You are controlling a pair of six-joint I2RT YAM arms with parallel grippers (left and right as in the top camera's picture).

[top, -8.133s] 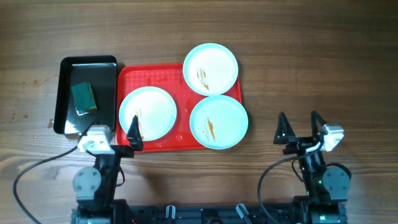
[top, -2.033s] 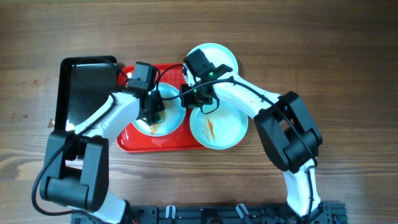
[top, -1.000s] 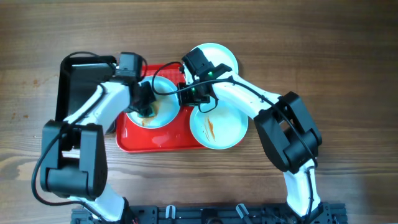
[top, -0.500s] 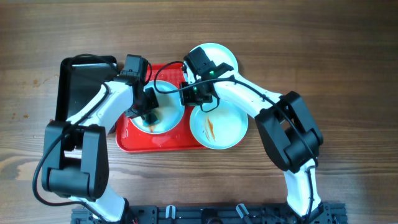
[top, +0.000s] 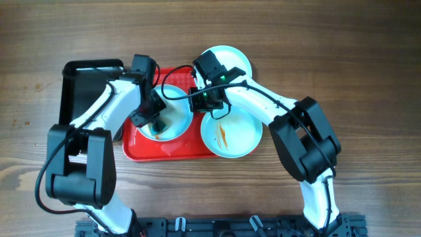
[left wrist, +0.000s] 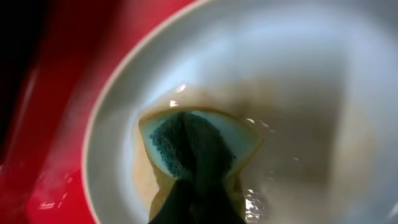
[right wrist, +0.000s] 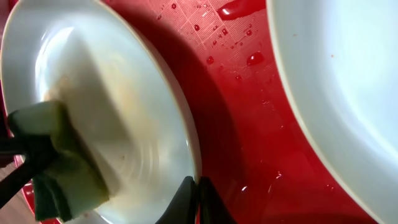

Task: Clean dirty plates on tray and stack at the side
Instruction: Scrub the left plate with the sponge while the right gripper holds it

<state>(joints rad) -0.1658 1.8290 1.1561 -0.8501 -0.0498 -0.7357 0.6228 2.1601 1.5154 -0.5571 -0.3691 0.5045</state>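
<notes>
Nearest your side of the red tray (top: 164,150), the near plate (top: 233,135) lies flat at the tray's right front corner, overhanging the rim, with an orange-brown streak (top: 223,136) across its centre. Just beside it, on the tray's left half, sits the left plate (top: 177,113), where both tools meet. Your left gripper (top: 155,118) is clenched on a green sponge (left wrist: 193,146), pressed onto the plate's inner surface; in the left wrist view you see the sponge folded between the dark fingers, with a wet brownish film around it. Your right gripper (right wrist: 196,186) is closed on this plate's right rim, its two fingertips pinched together at the edge, and the rim casts a dark shadow on the tray. Water droplets (right wrist: 249,59) bead on the ribbed red surface between the plates. Farther back, the far plate (top: 230,56) rests at the tray's right rear corner, partly hidden by the right arm. The black tray (top: 85,92) lies beside the red tray's left edge on the wooden table (top: 368,66).
</notes>
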